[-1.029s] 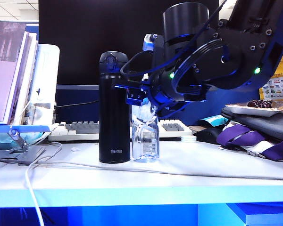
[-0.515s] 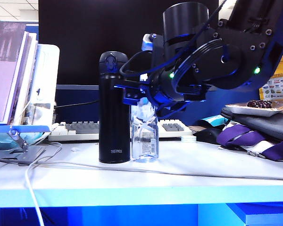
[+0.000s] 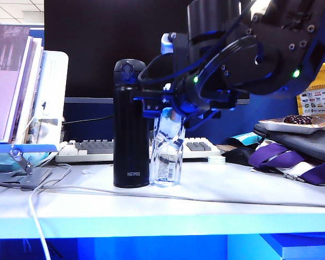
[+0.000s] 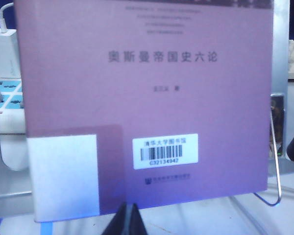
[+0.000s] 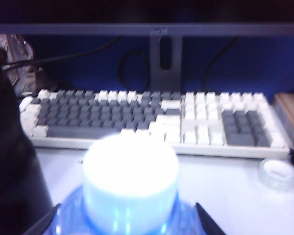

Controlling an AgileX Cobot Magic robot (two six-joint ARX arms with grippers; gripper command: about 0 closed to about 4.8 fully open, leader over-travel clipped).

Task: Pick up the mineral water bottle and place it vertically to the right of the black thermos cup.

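The black thermos cup (image 3: 131, 124) stands upright on the white table, and it fills one edge of the right wrist view as a dark shape (image 5: 10, 171). Just to its right stands the mineral water bottle (image 3: 166, 157), leaning a little with its top away from the thermos. Its white cap (image 5: 131, 176) sits large and bright in the right wrist view. My right gripper (image 3: 163, 111) (image 5: 126, 223) is open around the bottle's neck, its fingertips (image 5: 206, 221) spread wider than the shoulders. My left gripper (image 4: 130, 220) is shut and holds nothing, facing a purple book.
A keyboard (image 3: 89, 147) (image 5: 137, 117) and dark monitor (image 3: 108, 43) lie behind the bottle. A purple book (image 4: 147, 98) leans on a stand (image 3: 21, 176) at far left. A white cable (image 3: 151, 194) crosses the table front. Bags (image 3: 292, 151) and a tray (image 3: 295, 125) crowd the right.
The right gripper's jaws have spread and the arm has lifted slightly. The bottle, upright before, now leans with its top to the right. The left arm has kept still.
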